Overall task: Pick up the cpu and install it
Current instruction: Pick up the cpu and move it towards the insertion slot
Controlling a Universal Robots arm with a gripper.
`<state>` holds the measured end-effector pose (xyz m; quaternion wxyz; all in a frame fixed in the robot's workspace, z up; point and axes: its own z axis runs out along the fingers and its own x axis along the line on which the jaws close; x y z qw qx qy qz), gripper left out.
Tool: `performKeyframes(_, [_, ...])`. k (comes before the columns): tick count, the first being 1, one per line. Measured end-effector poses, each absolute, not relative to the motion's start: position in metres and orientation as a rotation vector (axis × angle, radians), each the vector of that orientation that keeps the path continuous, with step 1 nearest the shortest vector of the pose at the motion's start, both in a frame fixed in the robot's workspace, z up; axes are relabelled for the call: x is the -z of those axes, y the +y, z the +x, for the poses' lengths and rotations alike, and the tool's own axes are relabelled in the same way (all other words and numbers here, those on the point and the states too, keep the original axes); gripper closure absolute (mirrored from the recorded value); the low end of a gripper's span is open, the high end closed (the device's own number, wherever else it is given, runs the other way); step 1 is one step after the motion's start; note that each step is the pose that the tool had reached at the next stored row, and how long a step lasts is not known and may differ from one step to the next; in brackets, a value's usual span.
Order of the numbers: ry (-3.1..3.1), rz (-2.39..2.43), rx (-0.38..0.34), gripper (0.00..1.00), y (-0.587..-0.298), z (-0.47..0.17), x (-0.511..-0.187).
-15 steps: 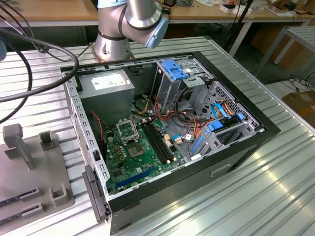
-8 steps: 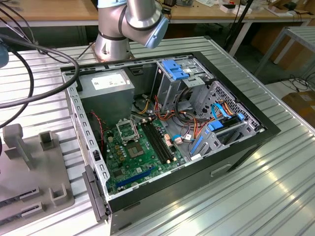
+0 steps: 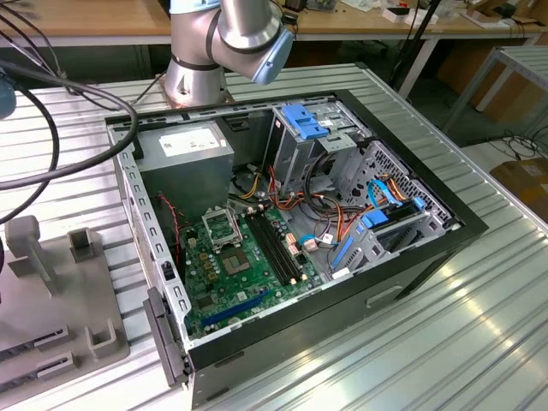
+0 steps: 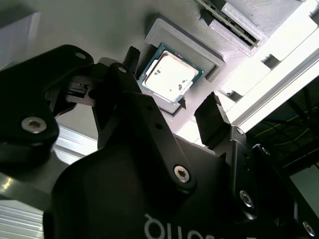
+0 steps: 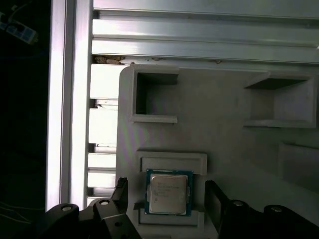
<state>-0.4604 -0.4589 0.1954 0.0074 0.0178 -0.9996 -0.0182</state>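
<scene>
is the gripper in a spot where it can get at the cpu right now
Probably yes. The cpu lies flat and uncovered in its recess on the grey holder, and the gripper hangs over it with its fingers open, one to each side.

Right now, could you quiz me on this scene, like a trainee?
1. Where does the cpu lie? A in the grey holder; B in the computer case; C on the floor.
2. Fill in: the gripper stands ___, a finger on either side of the cpu.
3. True or false: the gripper is clamped on the cpu.
Key: 1 A; 2 open; 3 false.
</scene>
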Motion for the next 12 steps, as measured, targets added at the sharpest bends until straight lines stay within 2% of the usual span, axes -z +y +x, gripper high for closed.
performKeyframes(12, [-3.126,0.055,0.057,0.28,-0.4589,-0.4585,-0.1884])
